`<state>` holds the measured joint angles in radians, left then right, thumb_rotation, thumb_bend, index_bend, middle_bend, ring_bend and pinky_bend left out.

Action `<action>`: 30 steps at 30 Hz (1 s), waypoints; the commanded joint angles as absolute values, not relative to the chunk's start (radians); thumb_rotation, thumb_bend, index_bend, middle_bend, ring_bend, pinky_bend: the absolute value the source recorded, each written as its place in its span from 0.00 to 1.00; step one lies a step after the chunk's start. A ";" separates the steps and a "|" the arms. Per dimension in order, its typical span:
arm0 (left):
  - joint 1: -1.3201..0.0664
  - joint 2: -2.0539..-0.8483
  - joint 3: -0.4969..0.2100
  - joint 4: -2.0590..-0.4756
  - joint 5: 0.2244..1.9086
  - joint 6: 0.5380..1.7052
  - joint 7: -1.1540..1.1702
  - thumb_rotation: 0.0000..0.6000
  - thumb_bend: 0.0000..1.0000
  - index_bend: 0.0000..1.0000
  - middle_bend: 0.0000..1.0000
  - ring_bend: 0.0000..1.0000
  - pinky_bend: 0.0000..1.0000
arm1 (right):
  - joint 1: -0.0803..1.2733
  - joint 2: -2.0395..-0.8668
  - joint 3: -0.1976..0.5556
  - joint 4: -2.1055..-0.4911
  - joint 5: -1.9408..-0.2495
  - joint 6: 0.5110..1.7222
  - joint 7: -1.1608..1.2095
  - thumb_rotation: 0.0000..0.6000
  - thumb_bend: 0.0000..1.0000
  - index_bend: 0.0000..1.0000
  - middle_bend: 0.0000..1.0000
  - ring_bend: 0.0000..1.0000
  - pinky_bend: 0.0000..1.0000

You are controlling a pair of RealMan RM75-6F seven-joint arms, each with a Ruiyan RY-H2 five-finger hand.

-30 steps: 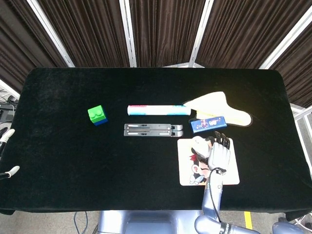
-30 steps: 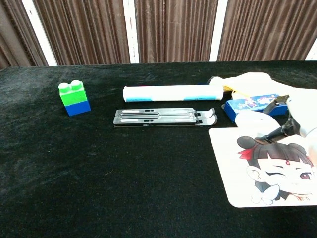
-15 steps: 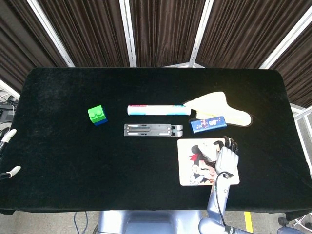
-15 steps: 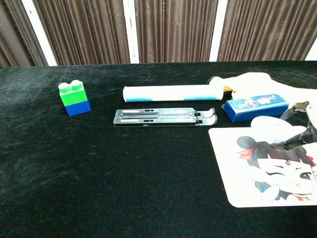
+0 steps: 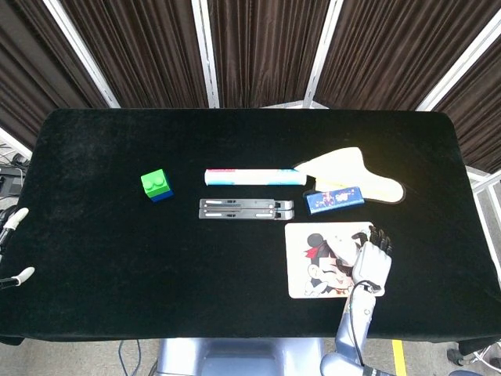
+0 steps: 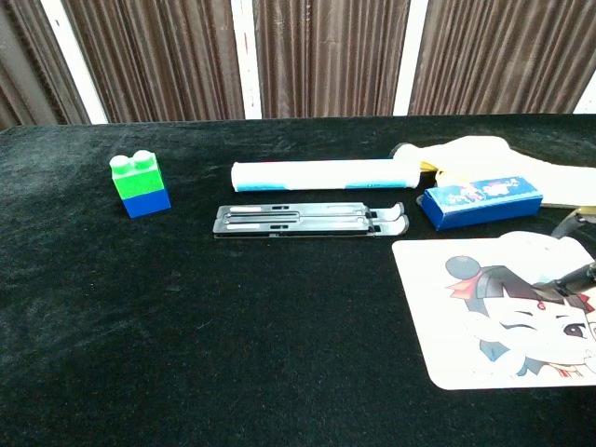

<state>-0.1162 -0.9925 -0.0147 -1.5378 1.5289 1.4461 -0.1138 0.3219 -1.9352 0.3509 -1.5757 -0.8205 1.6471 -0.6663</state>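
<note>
My right hand (image 5: 371, 265) rests, fingers around a white computer mouse, over the right edge of the mat (image 5: 317, 270), which lies flat and ungripped below the blue box (image 5: 335, 199).

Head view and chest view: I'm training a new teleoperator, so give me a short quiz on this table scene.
1. True or false: the right hand is above the right edge of the cartoon mouse pad.
2. Which lies nearest behind the mouse pad? A) green and blue block B) blue box C) white tube
3. Fill in: the black folding stand lies directly in front of the white ____.

Key: 1 true; 2 B; 3 tube. The right hand's fingers hold a white computer mouse; of the left hand only white fingertips show at the left edge of the head view.
</note>
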 commanded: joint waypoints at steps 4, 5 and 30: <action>-0.117 -0.993 -0.015 -1.537 1.529 1.445 -0.114 1.00 0.18 0.00 0.00 0.00 0.00 | 0.313 -1.928 0.355 -1.586 -0.804 1.645 -0.679 1.00 0.22 0.50 0.11 0.00 0.00; -0.117 -0.993 -0.014 -1.537 1.529 1.444 -0.114 1.00 0.18 0.00 0.00 0.00 0.00 | 0.312 -1.927 0.355 -1.588 -0.800 1.644 -0.682 1.00 0.22 0.50 0.11 0.00 0.00; -0.119 -0.988 -0.011 -1.545 1.536 1.441 -0.108 1.00 0.18 0.00 0.00 0.00 0.00 | 0.293 -1.858 0.331 -1.713 -0.767 1.587 -0.702 1.00 0.16 0.34 0.00 0.00 0.00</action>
<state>-0.1191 -0.9883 -0.0114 -1.5453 1.5365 1.4412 -0.1076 0.2940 -1.8610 0.3344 -1.7077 -0.7635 1.5873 -0.7014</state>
